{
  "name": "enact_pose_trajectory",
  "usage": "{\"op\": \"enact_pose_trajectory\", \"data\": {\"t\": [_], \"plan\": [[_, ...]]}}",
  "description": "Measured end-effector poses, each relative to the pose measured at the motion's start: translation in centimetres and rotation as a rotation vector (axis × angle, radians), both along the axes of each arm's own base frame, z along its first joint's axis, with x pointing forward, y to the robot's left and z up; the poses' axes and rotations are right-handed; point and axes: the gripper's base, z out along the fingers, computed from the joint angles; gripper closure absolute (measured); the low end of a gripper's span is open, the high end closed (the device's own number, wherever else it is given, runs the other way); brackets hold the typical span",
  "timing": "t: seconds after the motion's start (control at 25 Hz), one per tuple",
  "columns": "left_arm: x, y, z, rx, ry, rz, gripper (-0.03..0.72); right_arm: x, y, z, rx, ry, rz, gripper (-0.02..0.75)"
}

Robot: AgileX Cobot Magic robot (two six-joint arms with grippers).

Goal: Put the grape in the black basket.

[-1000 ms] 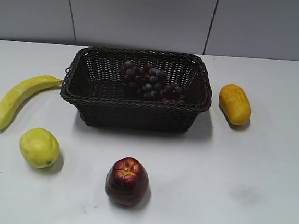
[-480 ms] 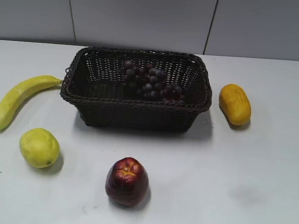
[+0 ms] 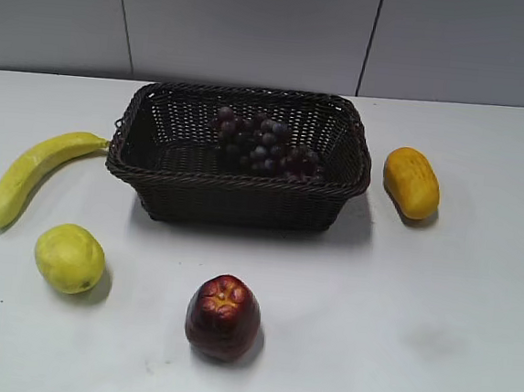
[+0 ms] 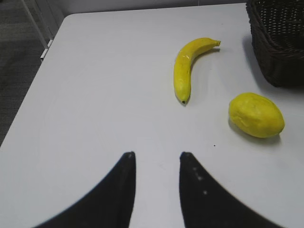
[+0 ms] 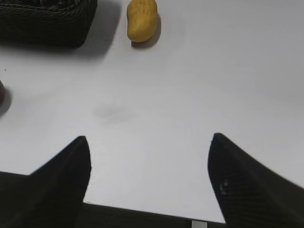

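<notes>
The grape (image 3: pixel 264 146), a long bunch of dark red-purple berries, lies inside the black basket (image 3: pixel 235 185), toward its right half. The basket stands at the middle back of the white table. A corner of it shows in the left wrist view (image 4: pixel 280 42) and in the right wrist view (image 5: pixel 45 23). My left gripper (image 4: pixel 156 154) is open and empty above bare table, near the left front. My right gripper (image 5: pixel 149 137) is wide open and empty above the table's right front edge. Neither gripper shows in the exterior view.
A banana (image 3: pixel 30 171) lies left of the basket. A yellow lemon-like fruit (image 3: pixel 69 257) sits in front of the banana. A dark red apple (image 3: pixel 223 316) stands at the front middle. An orange-yellow fruit (image 3: pixel 411 182) lies right of the basket.
The grape bunch has not moved inside the basket. Nothing else has moved either.
</notes>
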Motion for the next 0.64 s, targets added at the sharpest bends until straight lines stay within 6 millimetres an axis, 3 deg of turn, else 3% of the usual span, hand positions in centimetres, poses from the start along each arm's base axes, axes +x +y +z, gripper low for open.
{"op": "enact_pose_trajectory", "data": {"t": [0.36, 0.64], "plan": [[0.0, 0.0, 0.0, 0.0, 0.0, 0.0, 0.452, -1.5, -0.2, 0.0, 0.014, -0.1, -0.127, 0.155], [0.0, 0.0, 0.0, 0.0, 0.0, 0.0, 0.452, -1.6, -0.2, 0.0, 0.02, -0.108, -0.132, 0.155]]}}
